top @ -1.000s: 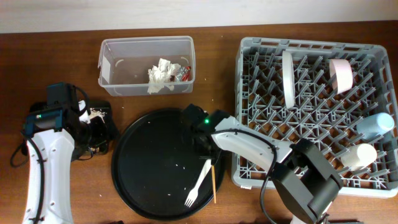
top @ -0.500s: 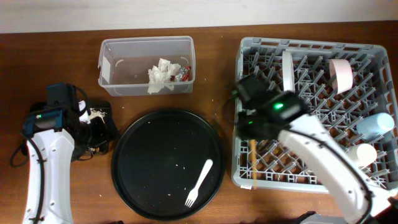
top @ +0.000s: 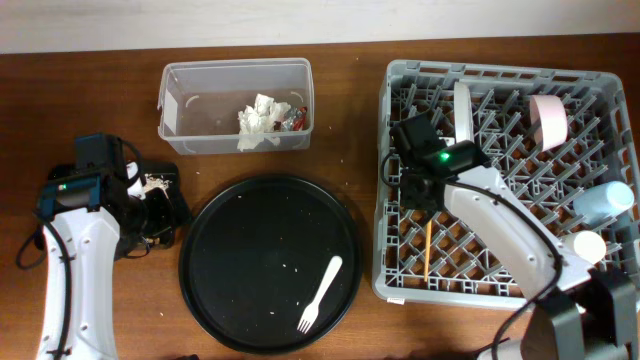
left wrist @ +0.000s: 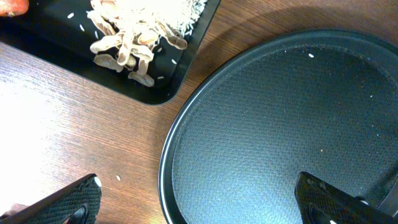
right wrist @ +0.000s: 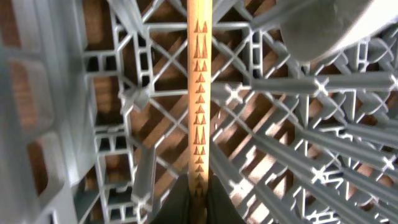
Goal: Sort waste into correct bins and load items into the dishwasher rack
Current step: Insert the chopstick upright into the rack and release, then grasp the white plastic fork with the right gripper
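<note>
My right gripper [top: 421, 195] is shut on the thin wooden chopstick [top: 427, 248], held over the left part of the grey dishwasher rack [top: 395, 272]. In the right wrist view the chopstick [right wrist: 199, 93] runs straight out from my shut fingers [right wrist: 199, 200] above the rack grid [right wrist: 93, 124]. The white fork [top: 320, 295] lies on the round black tray [top: 230, 270]. My left gripper [left wrist: 199, 199] is open and empty, straddling that tray's rim [left wrist: 171, 143]. The shallow black tray [left wrist: 168, 93] holds rice-like scraps [left wrist: 134, 43]. The clear tub [top: 180, 105] holds tissue [top: 258, 122] and a wrapper [top: 294, 120].
In the rack stand a white plate [top: 463, 125], a pinkish bowl [top: 548, 118], a pale blue cup [top: 605, 200] and a white cup [top: 580, 250]. An orange carrot tip [left wrist: 12, 5] shows in the shallow black tray. Small crumbs dot the round tray.
My right gripper lifted the chopstick off the round tray and carried it right, over the rack's left part. The fork stayed. The left arm has not moved.
</note>
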Action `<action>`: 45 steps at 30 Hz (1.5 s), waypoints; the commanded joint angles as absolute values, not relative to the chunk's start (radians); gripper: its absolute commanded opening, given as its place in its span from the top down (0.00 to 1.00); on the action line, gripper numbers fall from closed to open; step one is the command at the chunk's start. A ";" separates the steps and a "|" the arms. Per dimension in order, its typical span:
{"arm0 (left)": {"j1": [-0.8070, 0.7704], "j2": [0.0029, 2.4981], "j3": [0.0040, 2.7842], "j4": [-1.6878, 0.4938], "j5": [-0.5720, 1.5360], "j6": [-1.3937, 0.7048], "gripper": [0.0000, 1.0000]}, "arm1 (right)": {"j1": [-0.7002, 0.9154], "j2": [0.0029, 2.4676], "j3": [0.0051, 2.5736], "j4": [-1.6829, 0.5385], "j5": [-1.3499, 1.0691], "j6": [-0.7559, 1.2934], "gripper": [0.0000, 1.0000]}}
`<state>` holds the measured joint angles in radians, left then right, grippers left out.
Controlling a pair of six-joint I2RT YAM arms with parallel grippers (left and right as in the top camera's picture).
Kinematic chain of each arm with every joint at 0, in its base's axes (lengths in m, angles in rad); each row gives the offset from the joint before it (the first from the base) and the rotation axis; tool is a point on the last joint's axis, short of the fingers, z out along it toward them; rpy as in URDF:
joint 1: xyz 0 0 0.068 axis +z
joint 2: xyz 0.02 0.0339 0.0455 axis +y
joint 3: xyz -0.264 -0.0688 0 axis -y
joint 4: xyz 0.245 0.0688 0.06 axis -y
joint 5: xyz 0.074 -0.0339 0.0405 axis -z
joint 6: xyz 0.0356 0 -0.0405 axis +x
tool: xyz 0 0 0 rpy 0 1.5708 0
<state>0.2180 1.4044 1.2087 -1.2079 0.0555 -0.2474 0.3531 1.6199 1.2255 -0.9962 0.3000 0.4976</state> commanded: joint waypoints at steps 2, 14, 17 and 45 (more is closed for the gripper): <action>0.216 1.391 1.213 -1.214 0.063 -0.246 0.01 | 0.344 1.672 1.220 -0.936 0.353 0.474 0.90; 0.216 1.391 1.213 -1.213 0.063 -0.246 0.01 | 0.369 1.630 1.458 -1.138 0.189 0.452 0.47; 0.216 1.391 1.213 -1.213 0.063 -0.246 0.01 | 0.476 1.603 1.514 -1.179 -0.085 0.483 0.45; 0.216 1.391 1.213 -1.213 0.064 -0.246 0.01 | 0.963 1.861 1.032 -0.746 -0.135 1.089 0.50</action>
